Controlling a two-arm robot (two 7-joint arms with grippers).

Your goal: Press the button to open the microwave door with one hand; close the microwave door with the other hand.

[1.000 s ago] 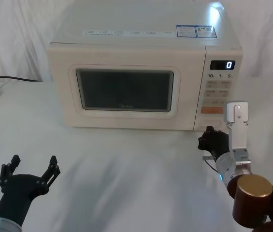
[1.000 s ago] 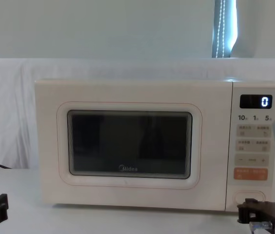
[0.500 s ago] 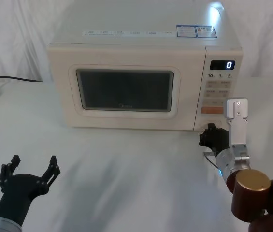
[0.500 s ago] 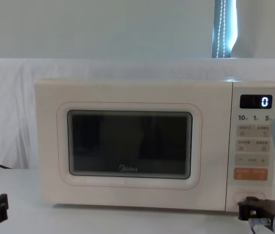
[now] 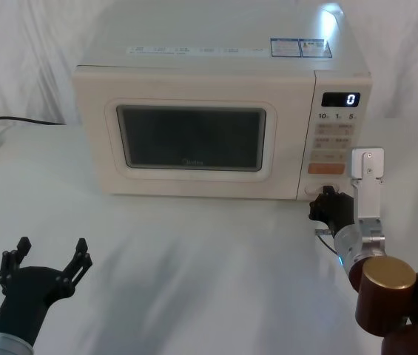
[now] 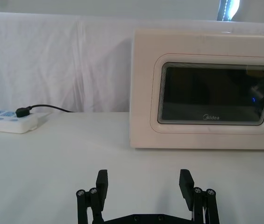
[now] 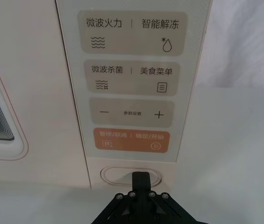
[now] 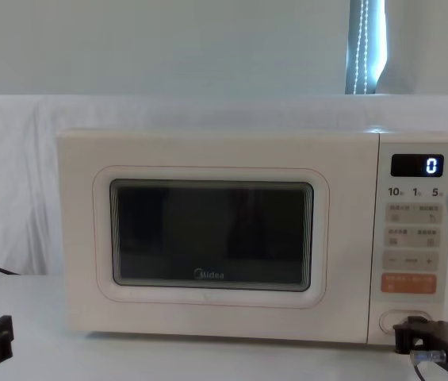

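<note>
Microwave (image 5: 216,111) straight ahead of right gripper (image 5: 330,207), door (image 8: 212,242) flush closed. Button (image 7: 122,176) directly beyond clenched fingertip, touching or nearly so; long axis horizontal, across approach line. Left gripper (image 6: 145,184) released, well back from door, farther arm; likely closes door later

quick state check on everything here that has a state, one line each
microwave door: shut, flush with the front
button: right end effector tip at it, door not yet released
display: lit, reads 0
right end effector: shut, tip at the button
left end effector: open, low over the table, well short of the microwave
power strip: one black plug in it
</note>
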